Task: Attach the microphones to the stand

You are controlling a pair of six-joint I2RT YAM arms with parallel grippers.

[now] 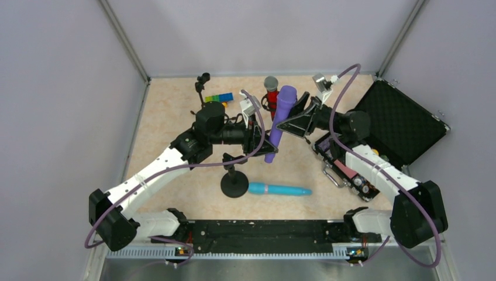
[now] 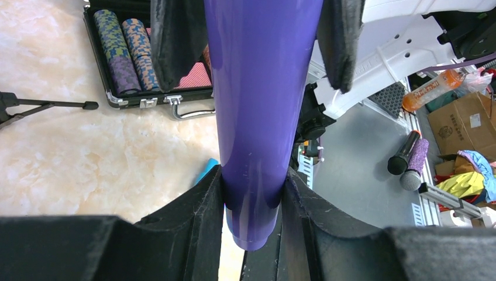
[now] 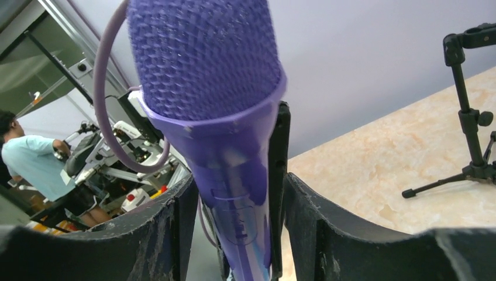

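Carefully: purple microphone (image 1: 279, 120) hangs tilted above the worktop (image 1: 169, 117), between both arms.
Left pincer (image 2: 252, 175) clenches its tail; right pincer (image 3: 240, 181) flanks the neck, grip uncertain. Confirm that hold before the left lets go, then steer for the stand (image 1: 233, 182).

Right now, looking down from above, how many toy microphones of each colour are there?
red microphone: 1
purple microphone: 1
light-blue microphone: 1
Total: 3
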